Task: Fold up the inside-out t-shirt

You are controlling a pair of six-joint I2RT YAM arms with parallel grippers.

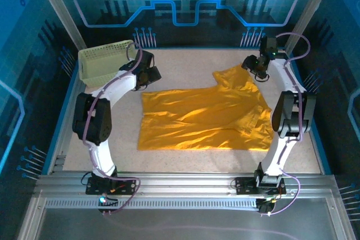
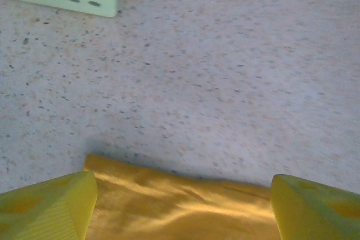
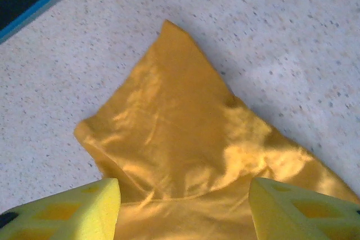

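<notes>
1 t-shirt [image 1: 202, 119], 1 basket [image 1: 104, 63], 2 spread grippers: left gripper [image 2: 183, 186], right gripper [image 3: 184, 184].

From my end the t-shirt [image 1: 202, 119] reads as soft cloth with a faint sheen on its wrinkles, the table [image 1: 185, 64] is a matt, grainy speckled top, the basket [image 1: 101, 66] is smooth pale-green plastic, the front rails [image 1: 185, 186] look like dull metal, and the pads [image 2: 50, 209] on the left gripper [image 2: 183, 184] look matt and finely ribbed.
</notes>
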